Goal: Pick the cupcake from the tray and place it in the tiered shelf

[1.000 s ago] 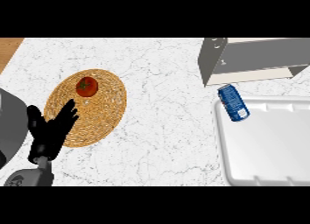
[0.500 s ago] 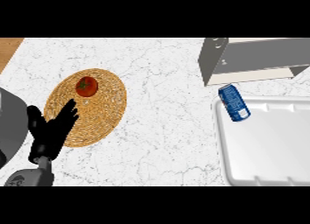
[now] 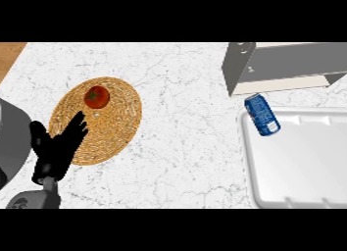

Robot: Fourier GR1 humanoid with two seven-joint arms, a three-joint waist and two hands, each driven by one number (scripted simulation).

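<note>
Marble counter (image 3: 184, 147), grey-veined; wood strip (image 3: 3, 63) upper left; shelf (image 3: 292, 63) upper right.

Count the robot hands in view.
1. The left hand, open, is at lower left, fingertips over the woven tray's edge. The right hand is out of view.

- One white tray (image 3: 307, 157), taken as the landmark.
- One blue can (image 3: 261, 114), lying across the white tray's far left corner.
- One grey tiered shelf (image 3: 292, 63), just beyond the white tray.
- One round woven mat (image 3: 108, 132), well left of the white tray.
- One red round thing (image 3: 96, 96) with a green top, on that mat.
- One left hand (image 3: 55, 152), black, farthest left of the white tray.
</note>
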